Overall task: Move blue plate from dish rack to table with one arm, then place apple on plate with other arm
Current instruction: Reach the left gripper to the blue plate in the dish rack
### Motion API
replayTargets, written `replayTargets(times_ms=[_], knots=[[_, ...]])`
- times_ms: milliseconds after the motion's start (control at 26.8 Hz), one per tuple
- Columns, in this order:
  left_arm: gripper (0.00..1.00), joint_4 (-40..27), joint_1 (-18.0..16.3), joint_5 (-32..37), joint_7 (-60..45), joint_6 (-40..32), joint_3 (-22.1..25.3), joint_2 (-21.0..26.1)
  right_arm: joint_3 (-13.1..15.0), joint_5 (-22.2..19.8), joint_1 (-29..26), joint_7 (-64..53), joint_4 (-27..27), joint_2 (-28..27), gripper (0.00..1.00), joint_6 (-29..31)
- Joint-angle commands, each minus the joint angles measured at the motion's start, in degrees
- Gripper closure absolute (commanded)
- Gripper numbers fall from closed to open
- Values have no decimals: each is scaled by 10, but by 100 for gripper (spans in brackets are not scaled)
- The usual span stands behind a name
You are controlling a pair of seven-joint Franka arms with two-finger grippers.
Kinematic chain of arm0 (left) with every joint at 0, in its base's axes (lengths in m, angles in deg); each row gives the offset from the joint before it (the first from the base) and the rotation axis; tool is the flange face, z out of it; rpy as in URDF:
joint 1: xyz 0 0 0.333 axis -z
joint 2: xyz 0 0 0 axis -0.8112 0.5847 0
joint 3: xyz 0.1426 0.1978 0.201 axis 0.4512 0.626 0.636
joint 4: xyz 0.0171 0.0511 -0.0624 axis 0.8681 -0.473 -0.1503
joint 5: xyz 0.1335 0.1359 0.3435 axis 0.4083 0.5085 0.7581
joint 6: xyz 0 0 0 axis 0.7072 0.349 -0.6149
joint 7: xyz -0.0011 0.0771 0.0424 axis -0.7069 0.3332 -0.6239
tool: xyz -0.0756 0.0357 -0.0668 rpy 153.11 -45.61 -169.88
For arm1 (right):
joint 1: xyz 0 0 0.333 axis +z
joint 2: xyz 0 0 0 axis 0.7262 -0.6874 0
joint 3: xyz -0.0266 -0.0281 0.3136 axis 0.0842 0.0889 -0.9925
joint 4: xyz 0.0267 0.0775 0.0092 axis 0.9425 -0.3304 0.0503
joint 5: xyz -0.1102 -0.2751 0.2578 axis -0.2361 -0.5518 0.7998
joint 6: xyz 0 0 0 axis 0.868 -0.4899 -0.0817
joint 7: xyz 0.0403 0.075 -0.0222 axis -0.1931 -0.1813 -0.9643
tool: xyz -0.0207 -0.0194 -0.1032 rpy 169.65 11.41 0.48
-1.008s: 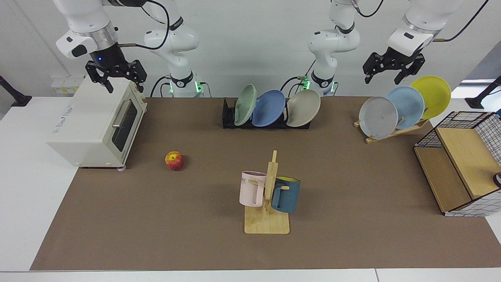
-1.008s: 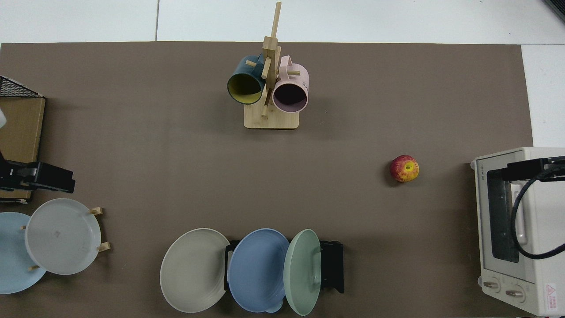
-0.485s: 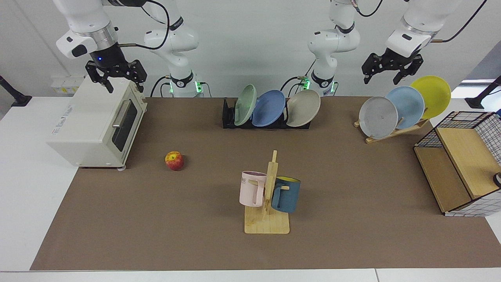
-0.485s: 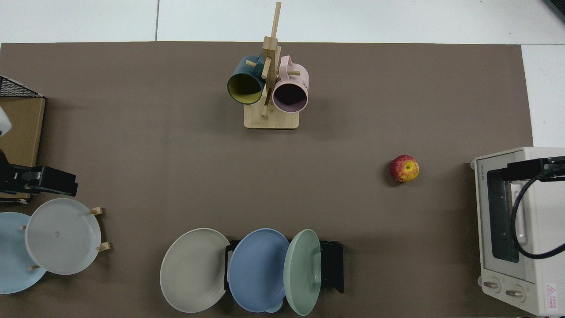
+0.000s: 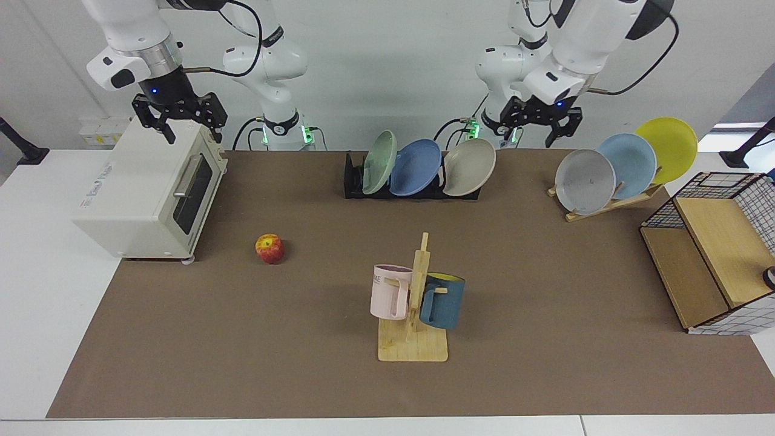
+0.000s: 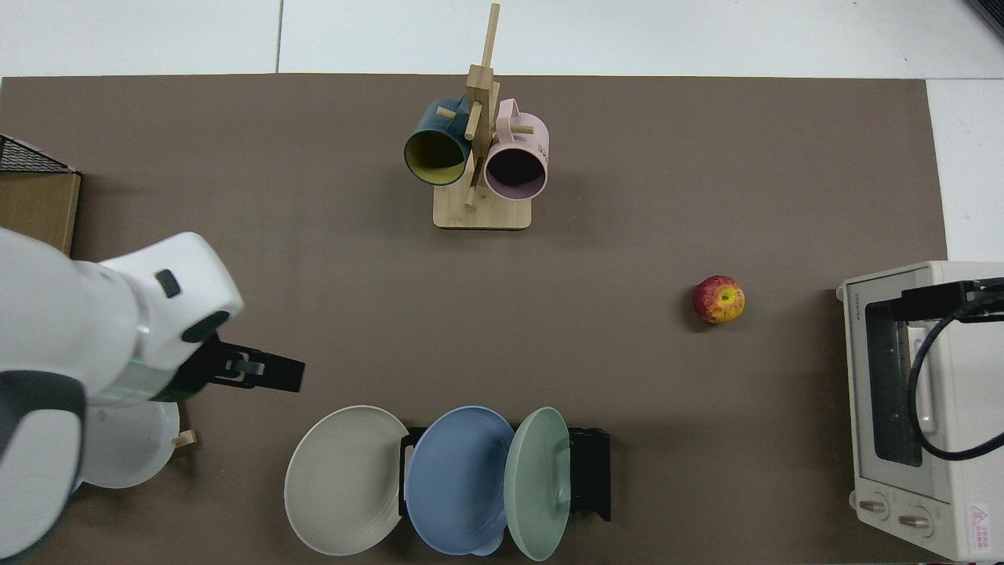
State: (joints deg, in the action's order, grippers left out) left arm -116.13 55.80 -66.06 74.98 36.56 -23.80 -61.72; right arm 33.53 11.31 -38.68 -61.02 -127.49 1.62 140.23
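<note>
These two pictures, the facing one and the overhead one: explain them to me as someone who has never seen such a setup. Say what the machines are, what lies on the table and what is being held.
Two white robot arms stand behind a table covered with a brown mat. Each ends in a black gripper with two jaws. One picture looks at the arms from across the table; the other looks straight down.

The left gripper hangs open in the air near the black dish rack, holding nothing. The right gripper waits open above a white toaster oven, also holding nothing.

In the rack stand a green plate, the blue plate and a beige plate. The apple lies on the mat. A wooden mug tree holds two mugs, a slanted wooden stand holds three more plates, and a wire basket sits at the table's edge.
</note>
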Motion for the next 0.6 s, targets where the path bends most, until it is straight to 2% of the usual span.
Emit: replayTargets(times_ms=[0, 149, 261, 411, 560], knots=[[0, -134, 36, -50, -10, 77, -11, -55, -2, -1, -2, -1, -4, 7, 0, 5], [0, -217, 56, -79, -9, 165, -26, -87, -2, -1, -2, -1, -4, 7, 0, 5], [0, -252, 76, -90, -9, 207, -46, -78, -2, -1, -2, -1, -4, 7, 0, 5], [0, -301, 77, -95, -16, 261, -86, -72, -2, 0, -2, -1, -4, 7, 0, 4], [0, -331, 77, -114, -19, 285, -115, -64, -2, 0, -2, -1, -4, 7, 0, 5]])
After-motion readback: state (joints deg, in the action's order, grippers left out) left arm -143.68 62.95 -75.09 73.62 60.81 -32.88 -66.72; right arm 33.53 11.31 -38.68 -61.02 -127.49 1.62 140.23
